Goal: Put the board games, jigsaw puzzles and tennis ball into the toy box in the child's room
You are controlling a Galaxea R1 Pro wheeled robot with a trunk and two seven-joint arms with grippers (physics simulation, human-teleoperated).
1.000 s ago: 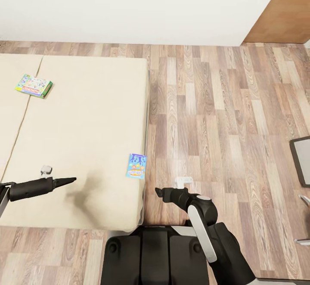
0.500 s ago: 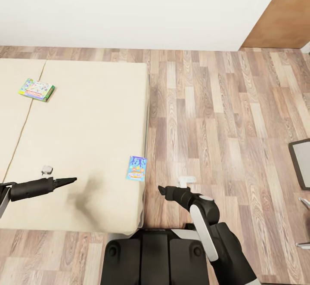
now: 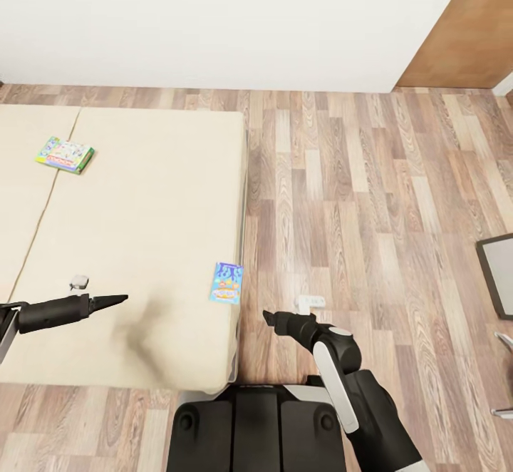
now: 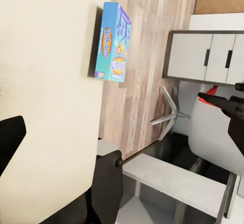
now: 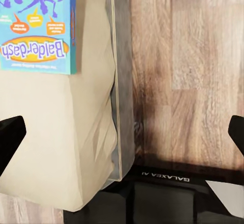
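- Since a second ago the whole head view has shifted: the bed (image 3: 142,194), both games and the wall sit lower in the picture, so the camera has moved. The games keep their places on the mattress.
- The left gripper (image 3: 114,299) hangs over the near part of the bed, its fingers spread wide apart, with its shadow on the mattress beside it.
- The right gripper (image 3: 268,317) hovers over the floor (image 3: 370,194) just beside the bed's near right corner. In its wrist view two dark fingertips (image 5: 10,137) sit far apart at opposite edges, so it is spread wide.
- The blue game (image 3: 226,283) lies flat at the bed's right edge, between the two grippers; its cover reads "Balderdash" in the right wrist view (image 5: 38,26).
- The green-edged game (image 3: 65,155) lies flat far back on the left of the bed, well apart from both arms.
- Nothing lies between either gripper and the blue game.
- A seam runs down the beige mattress on the left.
- Wood planks cover the floor, a white wall (image 3: 214,23) runs behind the bed, and a brown panel (image 3: 463,37) stands at the far right.
- A grey-framed object (image 3: 499,272) shows at the right edge.
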